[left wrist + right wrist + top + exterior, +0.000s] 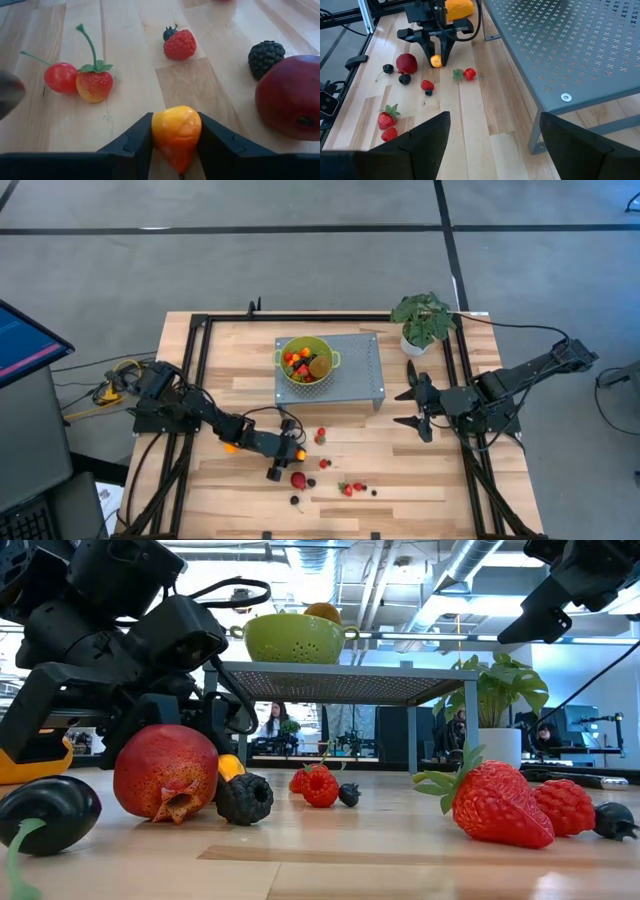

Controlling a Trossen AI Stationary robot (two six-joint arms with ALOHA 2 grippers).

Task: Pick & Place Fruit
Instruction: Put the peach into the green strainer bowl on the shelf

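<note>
From above, the left gripper [296, 451] sits low over the table [420, 480] among scattered fruit; its wrist view shows an orange fruit [176, 134] pinched between the fingers, tapered end toward the camera; the right gripper [492, 135] hangs wide open beside the rack [580, 55].

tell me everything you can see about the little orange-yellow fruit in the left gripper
The small orange-yellow fruit is smooth and glossy, yellow shading to deeper orange, rounded at one end and tapering to a blunt point at the other. It sits clamped between the left gripper's two dark fingers, low over the wooden table, near the big red fruit and a blackberry.
</note>
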